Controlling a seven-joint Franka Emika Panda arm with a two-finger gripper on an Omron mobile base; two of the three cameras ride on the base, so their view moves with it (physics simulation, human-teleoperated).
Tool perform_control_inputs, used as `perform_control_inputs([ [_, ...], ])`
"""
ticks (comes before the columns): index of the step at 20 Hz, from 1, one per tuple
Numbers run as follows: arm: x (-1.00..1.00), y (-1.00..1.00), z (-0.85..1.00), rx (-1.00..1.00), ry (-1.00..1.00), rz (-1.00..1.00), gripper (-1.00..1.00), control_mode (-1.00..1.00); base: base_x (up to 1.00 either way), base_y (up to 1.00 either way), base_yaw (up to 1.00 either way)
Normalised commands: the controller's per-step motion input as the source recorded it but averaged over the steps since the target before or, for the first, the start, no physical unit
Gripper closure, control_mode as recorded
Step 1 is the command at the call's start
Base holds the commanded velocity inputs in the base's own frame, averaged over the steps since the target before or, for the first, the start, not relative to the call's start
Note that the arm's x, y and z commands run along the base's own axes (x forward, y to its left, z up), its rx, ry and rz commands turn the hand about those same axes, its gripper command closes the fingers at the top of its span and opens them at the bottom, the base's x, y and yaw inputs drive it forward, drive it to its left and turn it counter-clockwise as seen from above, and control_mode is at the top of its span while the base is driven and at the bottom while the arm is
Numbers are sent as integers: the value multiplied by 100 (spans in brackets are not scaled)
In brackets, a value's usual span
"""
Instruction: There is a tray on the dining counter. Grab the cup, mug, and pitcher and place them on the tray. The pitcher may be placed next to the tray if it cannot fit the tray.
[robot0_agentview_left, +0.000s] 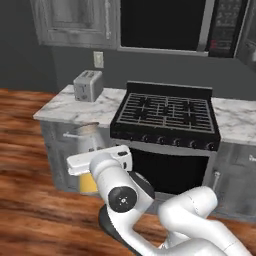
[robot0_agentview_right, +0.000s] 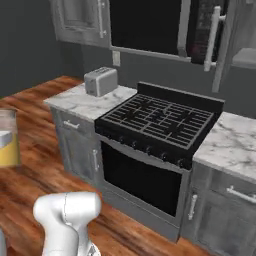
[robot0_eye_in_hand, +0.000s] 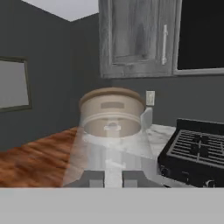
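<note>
Black gas stove (robot0_agentview_left: 167, 120) with a grated cooktop sits between two white marble counter (robot0_agentview_left: 80, 105) sections over grey cabinets (robot0_agentview_right: 80, 145), wood floor (robot0_agentview_left: 30, 215) in front. Dark microwave (robot0_agentview_left: 170, 25) hangs above the stove, grey wall cabinets (robot0_eye_in_hand: 135, 39) beside it. The stove also shows at the right of the hand view, knobs along its front edge.

White arm rises from the lower right of the left base view and bends toward the left, its hand level in front of the counter's cabinet. Gripper (robot0_eye_in_hand: 113, 178) – jaws narrow, closed on the pitcher (robot0_agentview_left: 88, 150). The two dark finger tips sit close together at the bottom of the hand view with the pitcher's handle between them.

Pitcher is held off the floor, upright, in front of the left cabinet – clear glass with orange liquid in the lower part, round cork-brown lid (robot0_eye_in_hand: 112, 105) on top. In the right base view it shows at the far left edge, orange liquid low, over the wood floor. In the hand view the lid and neck stand straight ahead of the finger tips.

Silver toaster (robot0_agentview_left: 88, 85) stands on the left counter section near the wall, a white outlet (robot0_agentview_left: 98, 59) on the wall just above it.
</note>
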Motion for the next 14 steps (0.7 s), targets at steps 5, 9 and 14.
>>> perform_control_inputs([
  [5,0,0,0,0,0,0,100,100,-11,46,89],
  [9,0,0,0,0,0,0,100,100,-22,45,86],
  [14,0,0,0,0,0,0,100,100,-31,48,81],
])
